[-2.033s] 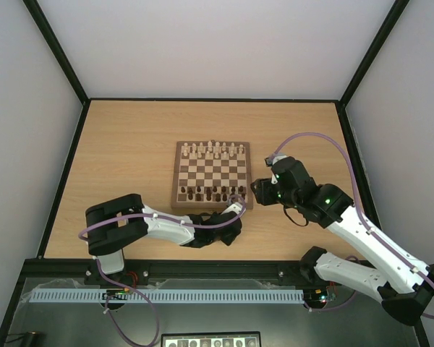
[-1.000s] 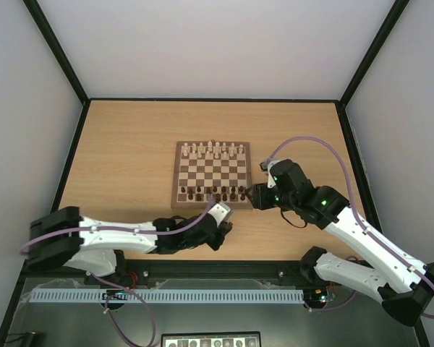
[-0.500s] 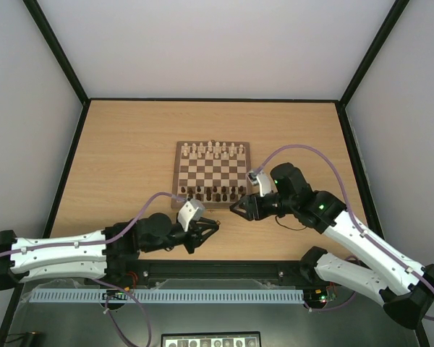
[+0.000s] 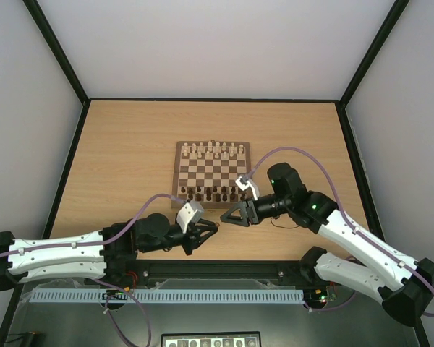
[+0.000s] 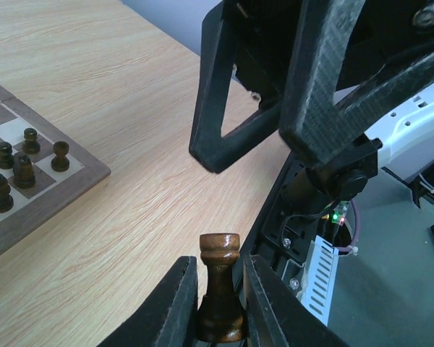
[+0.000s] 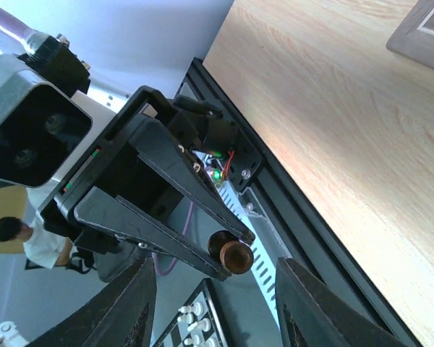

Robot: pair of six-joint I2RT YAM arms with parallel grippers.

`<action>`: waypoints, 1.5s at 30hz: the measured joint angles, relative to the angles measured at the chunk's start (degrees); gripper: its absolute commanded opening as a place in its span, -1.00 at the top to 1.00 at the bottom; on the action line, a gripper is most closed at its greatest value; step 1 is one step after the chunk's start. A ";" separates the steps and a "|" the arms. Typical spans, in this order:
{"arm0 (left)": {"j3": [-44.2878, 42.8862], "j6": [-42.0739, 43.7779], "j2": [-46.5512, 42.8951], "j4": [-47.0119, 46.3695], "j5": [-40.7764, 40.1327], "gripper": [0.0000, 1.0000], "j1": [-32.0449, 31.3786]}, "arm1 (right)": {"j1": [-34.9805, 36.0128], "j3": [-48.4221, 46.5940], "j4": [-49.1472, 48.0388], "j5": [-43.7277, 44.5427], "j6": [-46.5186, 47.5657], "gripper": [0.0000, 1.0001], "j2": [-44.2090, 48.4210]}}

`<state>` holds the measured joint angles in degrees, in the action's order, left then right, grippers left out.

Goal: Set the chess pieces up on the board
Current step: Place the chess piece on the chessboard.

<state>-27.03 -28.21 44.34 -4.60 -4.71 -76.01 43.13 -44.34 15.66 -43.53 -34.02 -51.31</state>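
My left gripper [image 4: 215,227] is shut on a dark brown rook [image 5: 218,288] and holds it nearly level above the table, just in front of the board's near edge. My right gripper [image 4: 225,216] is open and points at it from the right. Its fingers [image 5: 218,108] spread wide just beyond the rook. In the right wrist view the rook [image 6: 236,256] sits between the left fingers [image 6: 181,181], in line with the gap of my right gripper [image 6: 215,264]. The board [image 4: 181,176] holds dark pieces [image 4: 214,193] in its near rows.
Cream-white pieces [image 4: 213,150] fill the board's far rows. The black frame rail [image 4: 224,268] with cable tray runs along the table's near edge, right under both grippers. Black-edged walls bound the table left, right and behind. A board corner [image 6: 427,29] shows in the right wrist view.
My right gripper has swung left and down off the board's near right corner, open, towards the left gripper. My left arm stretched out earlier and now holds the rook almost still.
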 measured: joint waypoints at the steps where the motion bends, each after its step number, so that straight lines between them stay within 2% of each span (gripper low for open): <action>1: 0.00 0.17 -0.09 -0.02 0.09 0.65 0.00 | 0.00 0.37 -0.55 -0.50 -0.17 0.08 -0.17; 32: -1.73 3.34 4.26 -1.95 1.70 0.65 -0.22 | 0.00 7.23 -7.96 -5.35 -3.89 0.27 -1.92; 38: -1.97 3.61 5.79 -2.58 1.77 0.66 -0.22 | 0.00 7.26 -8.35 -5.60 -4.00 0.44 -1.92; 45: -1.97 3.67 6.45 -3.21 1.75 0.66 -0.22 | 0.00 7.28 -8.35 -5.79 -4.13 0.54 -1.90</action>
<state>-28.99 -24.53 50.78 -7.81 -2.96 -76.23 43.13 -37.06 7.31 -49.32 -38.15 -53.21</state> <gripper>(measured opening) 0.171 0.266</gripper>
